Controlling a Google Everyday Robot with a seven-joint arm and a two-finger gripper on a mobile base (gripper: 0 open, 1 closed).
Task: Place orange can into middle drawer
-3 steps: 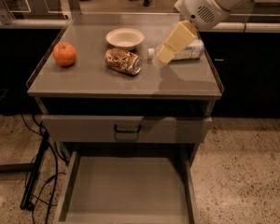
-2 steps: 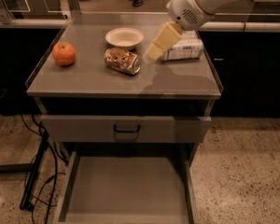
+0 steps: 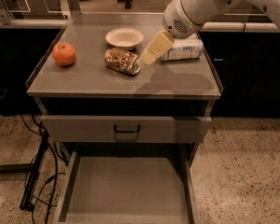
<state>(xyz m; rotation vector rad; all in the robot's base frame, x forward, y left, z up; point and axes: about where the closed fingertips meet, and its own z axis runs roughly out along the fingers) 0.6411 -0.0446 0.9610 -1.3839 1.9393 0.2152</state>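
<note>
The orange can (image 3: 122, 61) is lying on its side near the middle of the grey cabinet top (image 3: 91, 80), its mottled label facing upward and its shiny silver end turning toward the right front. Just beside that silver end the gripper (image 3: 146, 59) is hanging at a slant, its cream-coloured tip pointing down and to the left; whether it is touching the can, and whether it is open or closed, cannot be told from this angle, and it is holding nothing that can be seen. The white arm (image 3: 200, 6) is reaching in from the upper right and is casting a broad shadow on the top in front of it. Behind the can a shallow white bowl (image 3: 124, 37) is sitting upright, and to the right, partly hidden by the gripper, a clear plastic bottle (image 3: 184, 49) is lying on its side. The round orange fruit (image 3: 64, 53) is resting well apart near the left edge. Below the top, a grey drawer face (image 3: 74, 129) with a black loop handle (image 3: 127, 129) is standing shut. Beneath it the middle drawer (image 3: 126, 188) is standing pulled out toward the viewer, its flat grey floor lying bare between low side walls. Dark cables (image 3: 37, 181) are trailing over the speckled floor (image 3: 242, 171) at the left.
</note>
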